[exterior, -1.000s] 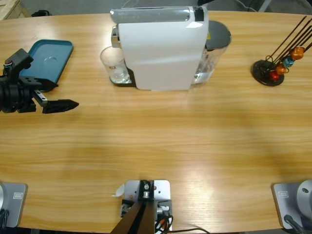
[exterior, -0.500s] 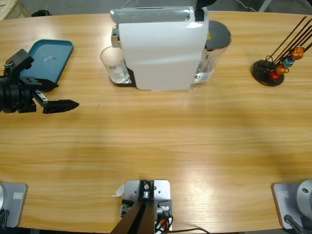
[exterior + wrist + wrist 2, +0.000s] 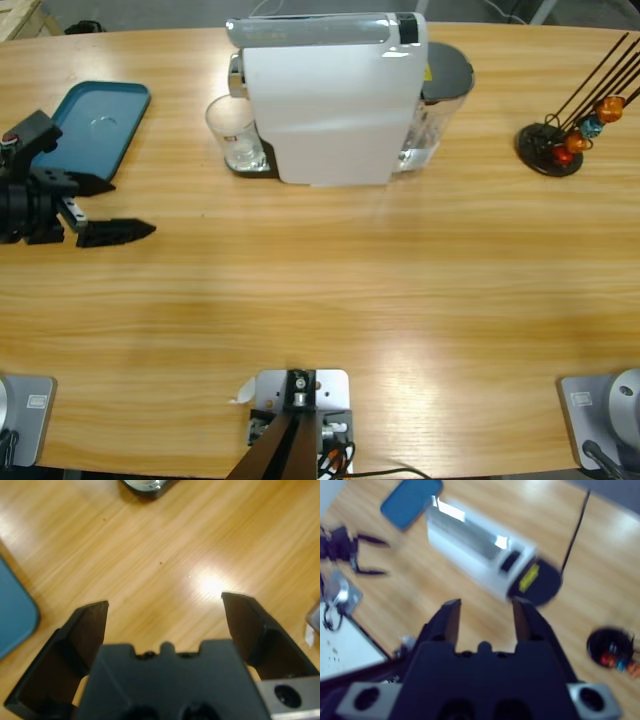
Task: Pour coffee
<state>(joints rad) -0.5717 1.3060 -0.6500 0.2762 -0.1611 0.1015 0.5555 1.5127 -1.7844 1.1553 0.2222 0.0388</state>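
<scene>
A clear glass tumbler (image 3: 232, 133) stands on the drip tray under the spout of the white coffee machine (image 3: 330, 100). I cannot make out any amber coffee in it. My left gripper (image 3: 133, 206) is open over bare wood at the table's left, well short of the tumbler. In the left wrist view its jaws (image 3: 165, 605) stand wide apart with nothing between them, and the drip tray's edge (image 3: 145, 484) shows at the top. My right gripper (image 3: 484, 615) is open and empty high above the table, looking down on the coffee machine (image 3: 475, 555). It is outside the high view.
A blue tray (image 3: 97, 118) lies at the back left, beside the left arm. A black capsule stand (image 3: 555, 140) with orange and blue capsules sits at the back right. The machine's water tank (image 3: 440, 95) is on its right side.
The left gripper has drifted slightly left and toward the near edge, still open. The dark piece of an arm at the top edge above the machine has left the high view.
</scene>
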